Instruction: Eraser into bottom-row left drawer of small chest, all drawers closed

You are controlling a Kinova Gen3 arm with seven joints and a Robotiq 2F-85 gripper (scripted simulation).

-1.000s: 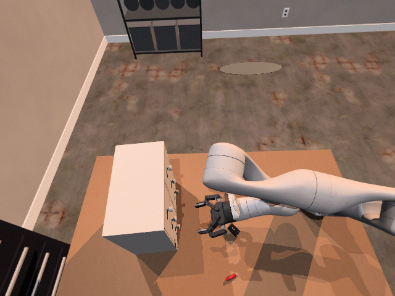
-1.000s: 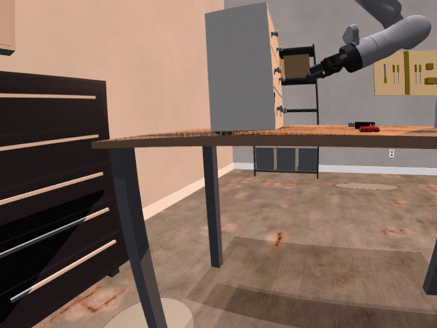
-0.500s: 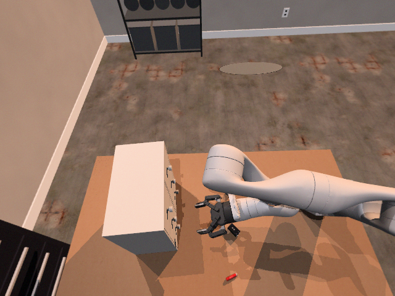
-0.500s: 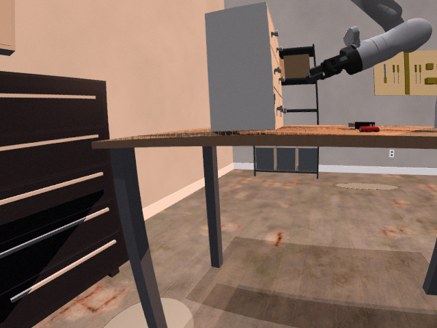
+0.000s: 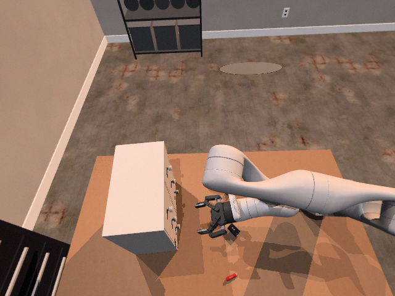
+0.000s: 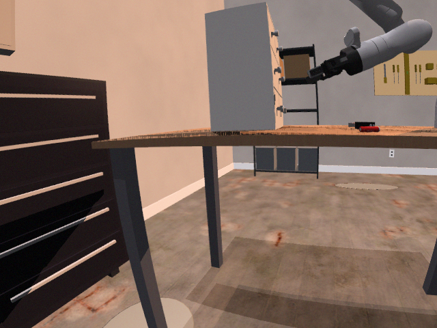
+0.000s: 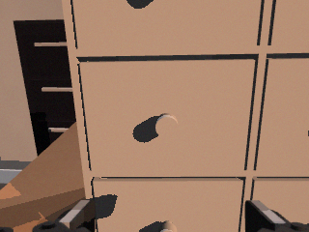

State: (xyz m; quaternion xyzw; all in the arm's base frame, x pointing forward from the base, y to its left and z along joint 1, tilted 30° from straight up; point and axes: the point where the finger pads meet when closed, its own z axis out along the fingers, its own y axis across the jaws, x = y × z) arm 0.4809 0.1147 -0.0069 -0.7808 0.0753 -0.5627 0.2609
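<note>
The small chest (image 5: 137, 191) (image 6: 240, 70) stands on the left part of the table (image 5: 287, 165) (image 6: 158, 139), with its drawer fronts facing my arm and all of them pushed in. My gripper (image 5: 199, 218) (image 6: 312, 73) (image 7: 169, 217) is open and empty, a short way in front of the left column. In the wrist view the middle left drawer (image 7: 203, 97) fills the centre, and the bottom left drawer (image 7: 203, 203) lies between my fingertips. A small red piece (image 5: 231, 276) (image 6: 369, 129), which I take for the eraser, lies on the table nearer the front edge, away from the gripper.
A black stick with a grey end (image 5: 233, 229) (image 6: 363, 124) lies on the table just under my wrist. A dark dresser (image 5: 19, 254) (image 6: 46, 158) stands left of the table. A black shelf rack (image 5: 162, 28) stands at the far wall.
</note>
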